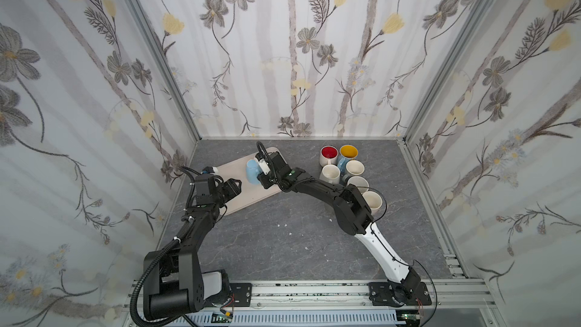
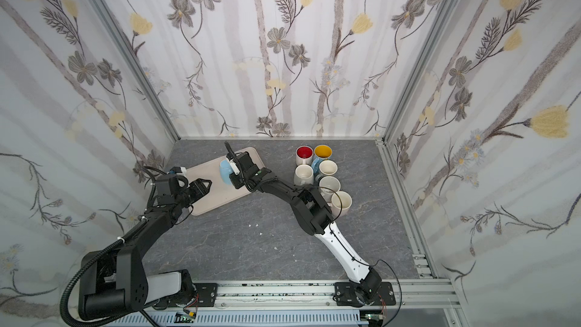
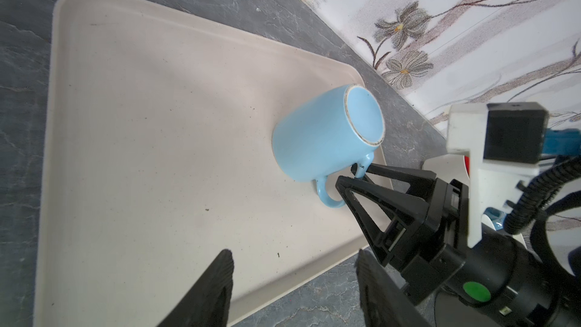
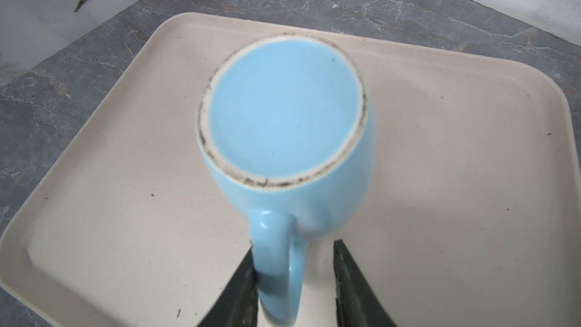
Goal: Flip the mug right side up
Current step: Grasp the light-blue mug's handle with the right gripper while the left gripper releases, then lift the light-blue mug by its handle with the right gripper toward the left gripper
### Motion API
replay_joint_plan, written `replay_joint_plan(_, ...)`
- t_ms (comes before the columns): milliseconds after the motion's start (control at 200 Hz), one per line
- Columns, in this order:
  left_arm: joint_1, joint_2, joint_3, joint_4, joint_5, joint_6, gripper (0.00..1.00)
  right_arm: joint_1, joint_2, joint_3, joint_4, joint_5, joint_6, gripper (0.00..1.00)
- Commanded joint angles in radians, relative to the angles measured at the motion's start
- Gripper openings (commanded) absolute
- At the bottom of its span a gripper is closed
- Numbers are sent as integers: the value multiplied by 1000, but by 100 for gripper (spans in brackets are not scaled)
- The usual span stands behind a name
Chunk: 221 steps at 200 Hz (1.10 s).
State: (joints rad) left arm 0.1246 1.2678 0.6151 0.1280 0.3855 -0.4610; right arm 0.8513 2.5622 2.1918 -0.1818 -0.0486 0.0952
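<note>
**Q:** Where is the mug?

**A:** A pale blue mug (image 3: 314, 139) stands mouth down on the far half of a beige tray (image 3: 157, 121), which lies on a grey counter (image 1: 283, 240). Its flat base faces up, so its long axis runs roughly upright. Whether the rim sits quite flat I cannot tell.

**Q:** Which hand is nearer?

**A:** The right hand (image 3: 345, 177). The handle (image 4: 279, 265) points straight at it and sits between its two fingers. The jaws are apart: one finger touches the handle and a gap shows beside the other, so nothing is clamped.

**Q:** And the left?

**A:** The left hand (image 1: 236, 184) hovers over the tray's near end, apart from the mug, jaws spread and empty.

**Q:** What does the next move hinge on?

**A:** Probably closing on that handle, then rolling the mug over so its mouth faces up.
</note>
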Motion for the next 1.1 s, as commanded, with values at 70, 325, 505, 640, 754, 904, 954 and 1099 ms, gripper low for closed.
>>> replay_joint_plan(70, 3, -5, -7, -6, 1, 18, 62, -1, 12, 17, 22, 26, -36, 33)
replay_joint_plan(325, 2, -30, -20, 1, 27, 4, 62, 7, -18, 14, -9, 39, -79, 5)
replay_joint_plan(505, -11, -65, -78, 63, 59, -56, 61, 17, -74, -20, -2, 50, -95, 0)
replay_joint_plan(640, -52, -94, -134, 114, 68, -104, 60, 17, -142, -83, 43, 54, -58, 0)
replay_joint_plan(754, -96, -121, -186, 192, 79, -162, 60, 15, -218, -179, 128, 50, -10, 0)
replay_joint_plan(904, -126, -159, -251, 327, 101, -252, 60, -1, -316, -321, 276, 10, 96, 0)
replay_joint_plan(954, -130, -169, -271, 385, 113, -293, 60, -10, -348, -368, 329, -12, 151, 0)
replay_joint_plan(1099, -145, -166, -310, 561, 156, -426, 60, -24, -450, -526, 519, -83, 296, 0)
